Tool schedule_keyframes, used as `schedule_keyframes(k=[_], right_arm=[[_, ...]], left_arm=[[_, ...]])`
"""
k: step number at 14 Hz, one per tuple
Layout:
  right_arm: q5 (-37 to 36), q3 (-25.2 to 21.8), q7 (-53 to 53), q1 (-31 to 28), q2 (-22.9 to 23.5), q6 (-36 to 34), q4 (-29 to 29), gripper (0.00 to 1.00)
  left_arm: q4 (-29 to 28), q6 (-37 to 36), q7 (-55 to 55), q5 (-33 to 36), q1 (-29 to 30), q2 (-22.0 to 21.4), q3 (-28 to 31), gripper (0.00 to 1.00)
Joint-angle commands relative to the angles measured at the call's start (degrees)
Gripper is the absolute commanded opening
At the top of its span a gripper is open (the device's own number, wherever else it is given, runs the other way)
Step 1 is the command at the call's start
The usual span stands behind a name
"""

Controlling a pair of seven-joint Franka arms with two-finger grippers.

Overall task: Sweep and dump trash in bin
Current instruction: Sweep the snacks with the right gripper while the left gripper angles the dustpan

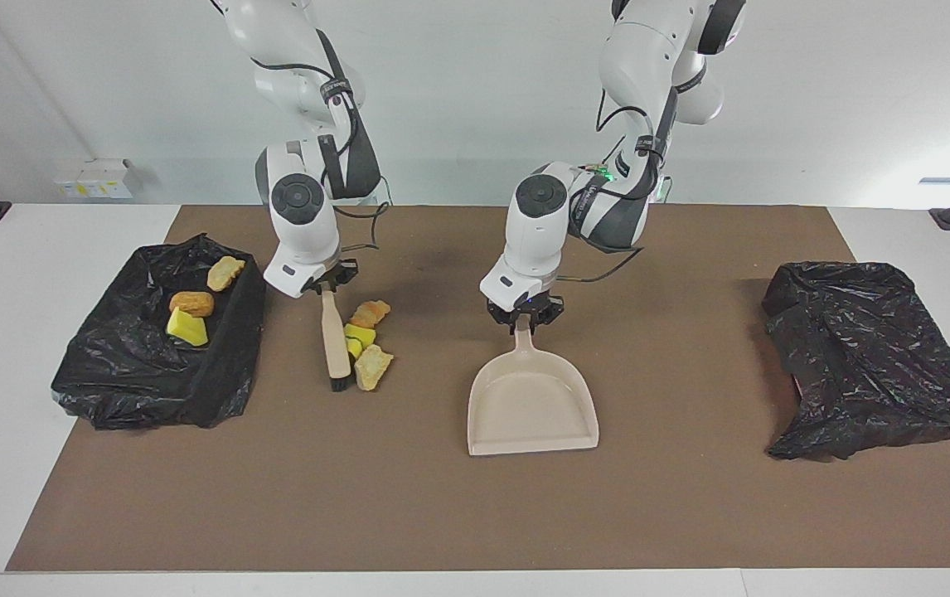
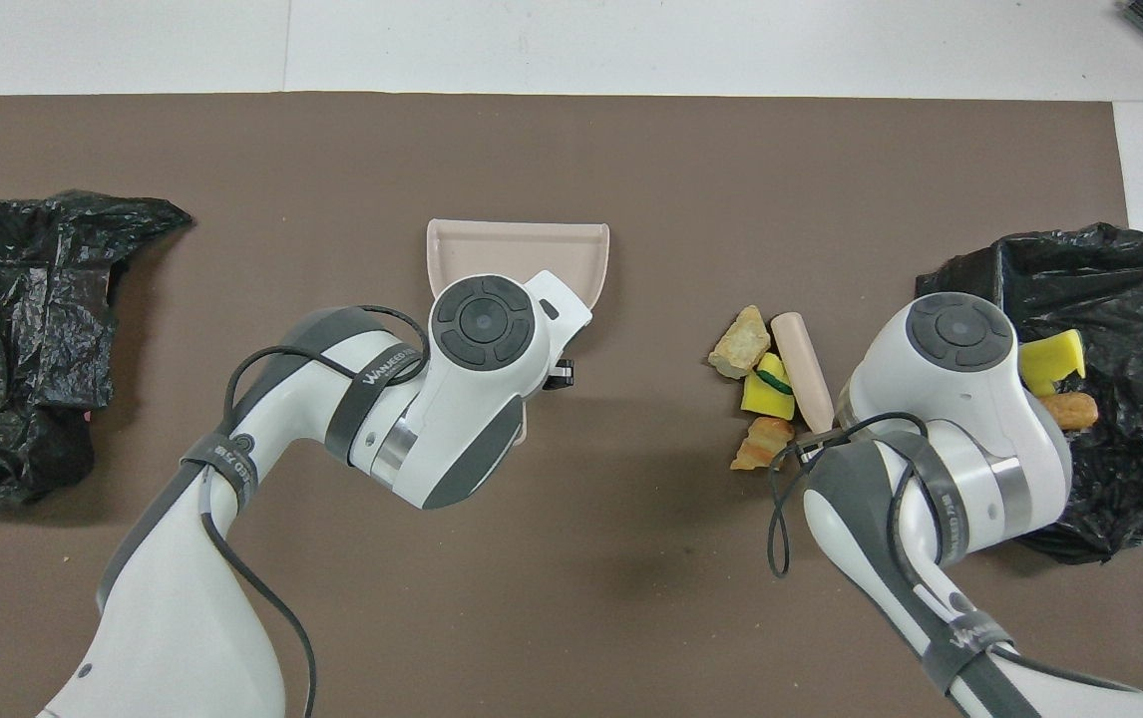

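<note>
Right gripper (image 1: 325, 286) clamped on the brush (image 1: 332, 336) handle, bristles down on the mat beside three scraps of trash (image 1: 367, 340). Left gripper (image 1: 524, 319) closing on the dustpan (image 1: 531, 405) handle, pan flat toward the middle of the table. Best to drag low and slow toward the pan mouth, keeping all three pieces together, pan lip pressed down. More scraps already in the black bin (image 1: 123, 381)

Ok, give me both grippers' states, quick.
Left gripper: closing on the beige plastic dustpan's handle.
Right gripper: shut on the beige brush's handle.
</note>
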Motion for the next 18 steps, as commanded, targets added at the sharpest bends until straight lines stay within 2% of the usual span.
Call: schedule_keyframes(k=[1, 3, 5, 7, 10, 12, 16, 18], right_arm=[[6.74, 0.42, 3.57, 4.27, -0.38, -1.59, 0.52, 0.0], [9.3, 0.42, 7.52, 6.38, -0.48, -2.9, 1.05, 0.0], [9.84, 0.42, 14.36, 8.24, -1.08, -7.29, 4.9, 0.0], [9.84, 0.07, 18.95, 7.72, -5.64, -10.2, 6.67, 0.0], [9.75, -0.2, 18.36, 4.04, -10.13, -12.67, 3.1, 0.0], [9.49, -0.2, 13.73, 3.23, -13.47, -8.38, -2.44, 0.0], [8.96, -0.02, 13.06, 2.62, -12.78, -8.54, -6.59, 0.0], [9.92, 0.15, 14.92, 2.88, -11.73, -8.36, -7.47, 0.0]], left_arm=[[-1.4, -2.71, 3.17, -0.46, 3.04, -3.51, -0.11, 0.0], [-1.13, -4.65, 17.79, -3.7, 5.94, -4.57, -0.03, 0.0], [-1.13, -5.71, 34.84, -4.34, 9.71, -4.75, 0.06, 0.0], [-1.31, -6.5, 49.18, -4.34, 12.27, -4.75, 0.15, 0.0], [-1.75, -6.5, 69.58, -4.34, 15.61, -4.75, 0.24, 0.0], [-1.92, -5.19, 83.9, -4.16, 17.19, -4.66, 0.33, 0.0], [-3.07, -1.41, 104.85, -3.28, 18.0, -4.66, 0.33, 0.0], [-3.76, -1.4, 105.06, 4.66, 14.5, -5.45, 0.33, 0.0]])
